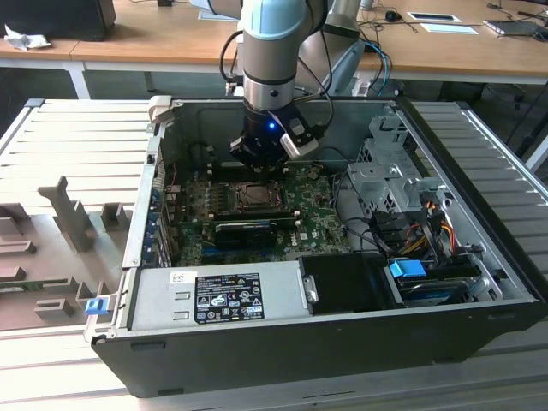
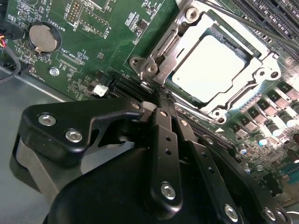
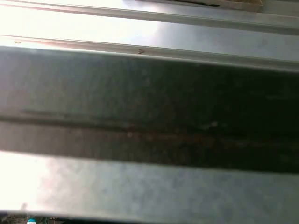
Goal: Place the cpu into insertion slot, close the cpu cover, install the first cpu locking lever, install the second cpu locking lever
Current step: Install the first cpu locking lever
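Tool (image 2: 159, 103) pressed together, holding nothing — tips beside cpu cover (image 2: 184, 35); cpu (image 2: 209, 69) seated in insertion slot.

Gripper (image 2: 156, 105) tips hidden behind own body; first wrist view blurred.

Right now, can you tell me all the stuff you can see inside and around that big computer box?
computer case: one, black, open on the ridged grey table.
motherboard: one, green, on the case floor.
cpu: one, pale silver, lying in the insertion slot.
cpu cover: one, grey metal frame, down around the cpu.
coin battery: one, silver, on the motherboard.
power supply: one, grey with a black label, at the case's near edge.
drive cage: one, grey metal, on the exterior view's right.
cables: a bundle, orange, yellow and black, beside the cage.
desks: wooden, behind.
hand: one, black, shut, tips at the cover's corner.
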Motion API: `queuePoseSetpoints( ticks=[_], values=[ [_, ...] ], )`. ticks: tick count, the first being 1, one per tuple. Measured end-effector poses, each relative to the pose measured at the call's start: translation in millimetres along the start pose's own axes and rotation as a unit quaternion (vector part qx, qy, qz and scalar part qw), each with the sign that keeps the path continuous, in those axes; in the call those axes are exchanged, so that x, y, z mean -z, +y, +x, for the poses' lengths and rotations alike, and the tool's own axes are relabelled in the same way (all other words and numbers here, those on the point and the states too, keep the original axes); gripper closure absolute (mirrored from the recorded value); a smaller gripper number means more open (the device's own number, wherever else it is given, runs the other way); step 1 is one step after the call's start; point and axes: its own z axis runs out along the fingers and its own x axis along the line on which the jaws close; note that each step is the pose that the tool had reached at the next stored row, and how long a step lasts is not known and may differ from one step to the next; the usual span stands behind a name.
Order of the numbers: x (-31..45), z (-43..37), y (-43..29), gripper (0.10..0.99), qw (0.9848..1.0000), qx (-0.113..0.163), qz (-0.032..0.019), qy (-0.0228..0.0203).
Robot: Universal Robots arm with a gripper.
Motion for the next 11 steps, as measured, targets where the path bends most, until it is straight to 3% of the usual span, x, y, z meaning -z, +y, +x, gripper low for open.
queuePoseSetpoints(
  ticks=[5,11],
  values=[
    [0.7,-0.1,0.2,0.980,1.0000,0.000,0.0001,-0.0002],
    [0.5,-0.1,0.1,0.980,1.0000,0.000,0.0054,0.0004]
  ],
)
